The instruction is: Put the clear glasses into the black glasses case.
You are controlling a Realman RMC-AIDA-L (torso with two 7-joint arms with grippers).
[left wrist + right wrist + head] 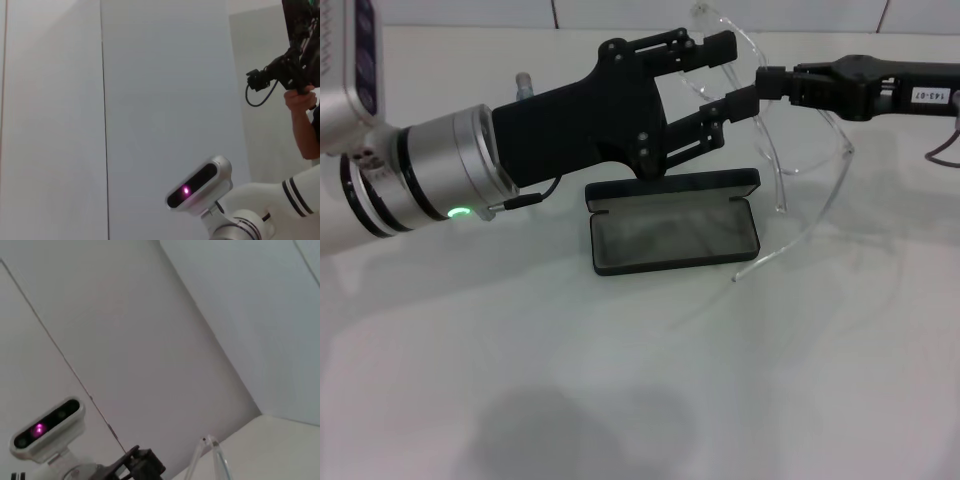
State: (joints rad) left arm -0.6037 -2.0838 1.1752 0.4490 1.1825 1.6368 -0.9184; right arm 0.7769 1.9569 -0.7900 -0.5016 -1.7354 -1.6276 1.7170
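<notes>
Nearest the head camera, the left arm's silver wrist is seen, ending in the left gripper [720, 72], which is held above and just behind the black glasses case [675, 232]. Its fingers are spread apart, with the front of the clear glasses [775, 150] lying between them; whether they touch the lens cannot be told. From the other side of the case, the right gripper [760, 85] is reached in and appears clenched on the glasses near the lens. The glasses are held in the air above the case, their long temple arms unfolded and hanging down past its right end. The case lies open on the white table [640, 380], grey lining up, lid raised behind. To do this step well, the temples would probably need to be folded against the lens first, then the glasses lowered level into the tray, so that nothing overhangs the rim.
</notes>
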